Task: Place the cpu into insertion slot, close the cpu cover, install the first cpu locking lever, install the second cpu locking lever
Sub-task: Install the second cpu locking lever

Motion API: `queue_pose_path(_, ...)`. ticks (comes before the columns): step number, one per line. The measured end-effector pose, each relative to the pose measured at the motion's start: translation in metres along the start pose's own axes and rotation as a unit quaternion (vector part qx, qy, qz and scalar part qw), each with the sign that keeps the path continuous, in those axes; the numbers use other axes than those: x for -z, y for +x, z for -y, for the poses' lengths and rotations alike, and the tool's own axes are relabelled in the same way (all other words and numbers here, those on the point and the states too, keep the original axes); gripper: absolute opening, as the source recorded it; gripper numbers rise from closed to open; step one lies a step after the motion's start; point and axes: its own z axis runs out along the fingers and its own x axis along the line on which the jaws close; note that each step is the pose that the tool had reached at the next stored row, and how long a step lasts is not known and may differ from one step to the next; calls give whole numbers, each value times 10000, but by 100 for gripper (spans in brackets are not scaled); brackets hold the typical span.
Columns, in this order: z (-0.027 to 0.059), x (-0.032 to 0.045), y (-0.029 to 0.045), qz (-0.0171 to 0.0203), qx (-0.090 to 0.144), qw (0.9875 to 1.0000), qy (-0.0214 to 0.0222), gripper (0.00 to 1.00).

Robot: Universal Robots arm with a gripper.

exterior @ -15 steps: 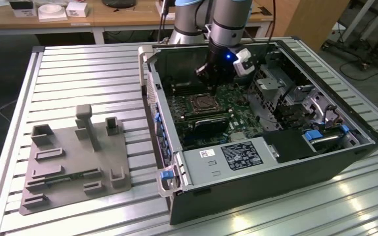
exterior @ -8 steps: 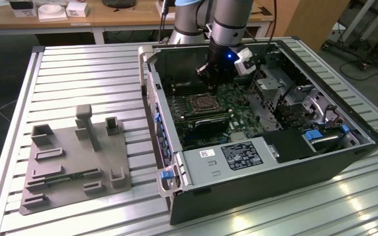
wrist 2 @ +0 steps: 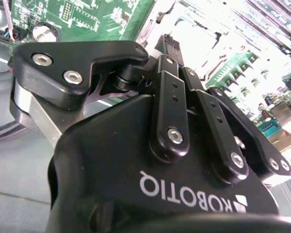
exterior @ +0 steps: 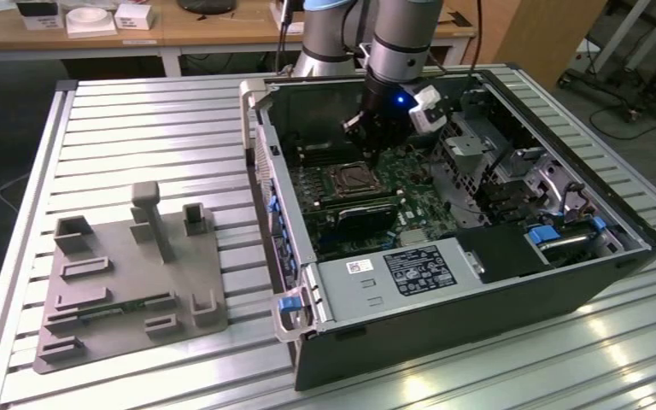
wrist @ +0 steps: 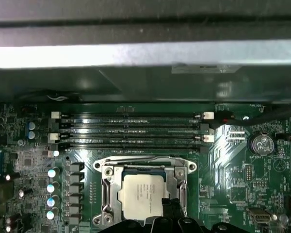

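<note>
We see the arm (exterior: 402, 34) coming down near-vertically from the top of the exterior view, its silver-grey wrist pointing straight down with a small blue light lit on it. The black gripper (exterior: 371, 141) hangs just above the insertion slot (exterior: 351, 178). In the second wrist view its fingers (wrist 2: 170, 104) lie close together, side by side, gripping nothing we can make out.

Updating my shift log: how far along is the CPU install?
The cpu sits in the insertion slot with the cpu cover apparently down around it. The pincer hangs at the cover's edge. Whether either locking lever is latched is unclear.
</note>
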Motion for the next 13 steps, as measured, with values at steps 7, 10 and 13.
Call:
queue_pose_path(7,33,60,-1,1,0,10000,-1,10)
queue_pose_path(10,71,85,-2,0,0,10000,-1,10)
queue_pose_path(13,111,90,-2,0,0,10000,0,10)
